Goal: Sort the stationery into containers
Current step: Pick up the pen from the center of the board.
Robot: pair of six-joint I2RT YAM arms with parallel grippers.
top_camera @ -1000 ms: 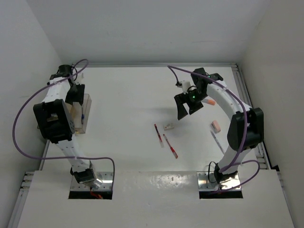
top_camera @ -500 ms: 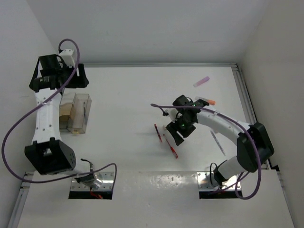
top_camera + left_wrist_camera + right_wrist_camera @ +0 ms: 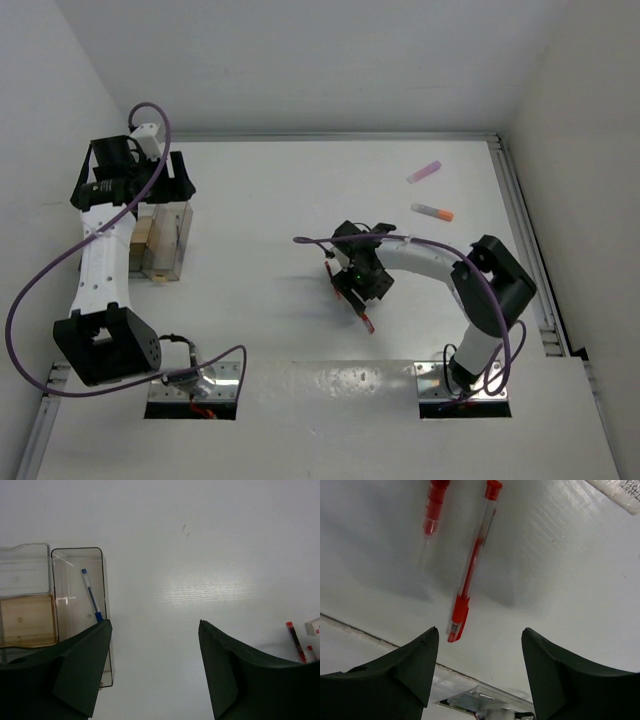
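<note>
**Right gripper being brought down onto the red pens**
The right gripper [image 3: 479, 630], high by the far-right markers a second ago, is being lowered, fingers spread and empty, around one red pen [image 3: 472, 565] mid-table. The left gripper [image 3: 154, 624], also spread, is being raised clear of the containers [image 3: 102, 580]. Open table is being left around; the near edge is close.

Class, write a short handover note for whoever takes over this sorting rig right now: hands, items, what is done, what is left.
Left hand: open, empty, by the bins.
Right hand: open, empty, low over two red pens.
Done: one blue pen lies in a bin.
Left: both red pens, the white eraser beside them, and the pink marker and orange-tipped marker on the far right of the table.
</note>
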